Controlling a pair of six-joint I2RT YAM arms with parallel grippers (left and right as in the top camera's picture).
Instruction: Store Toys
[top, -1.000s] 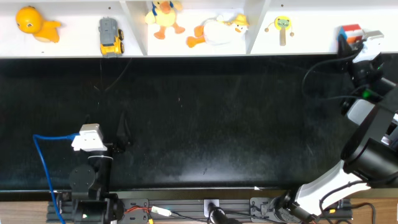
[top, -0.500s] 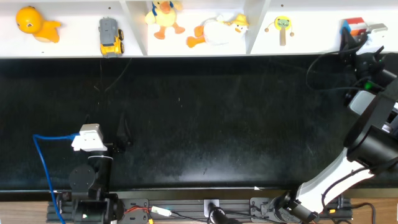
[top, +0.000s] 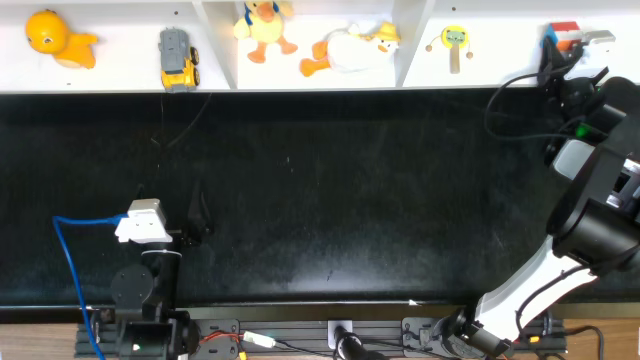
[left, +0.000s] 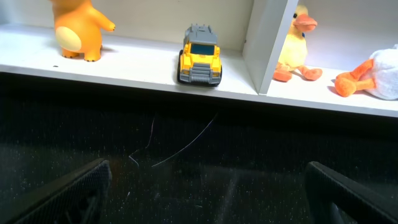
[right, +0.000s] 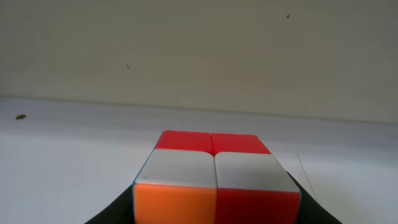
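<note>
Up at the far right end of the long white compartmented shelf (top: 300, 82), the right gripper (top: 560, 58) has a multicoloured plastic puzzle cube (right: 214, 177) inside the last bay. The cube shows red, white and orange faces and sits low over the pale shelf floor, close to the back wall. I cannot tell whether its underside already rests on the board. Carrying it that deep makes sense to me, since a toy let go near the lip could tip back onto the black matted table (top: 350, 200).

The other toys are already in their bays:
- an orange dinosaur-like toy (top: 55, 38) and a yellow and grey toy truck (top: 178, 58) share the leftmost bay
- a yellow plush duck (top: 264, 25) sits beside a white plush duck lying on its side (top: 350, 50) in the next
- a small yellow toy on a wooden handle (top: 455, 42) is in the same bay as the cube

By my reading, the cube is the last piece to go in.

The right gripper's dark fingers are drawn in against the cube's two sides, so they look clamped on it rather than merely flanking it. The left gripper (left: 208, 171) hangs low over the mat facing the truck, its fingers spread wide and holding nothing. It looks parked out of the way.
</note>
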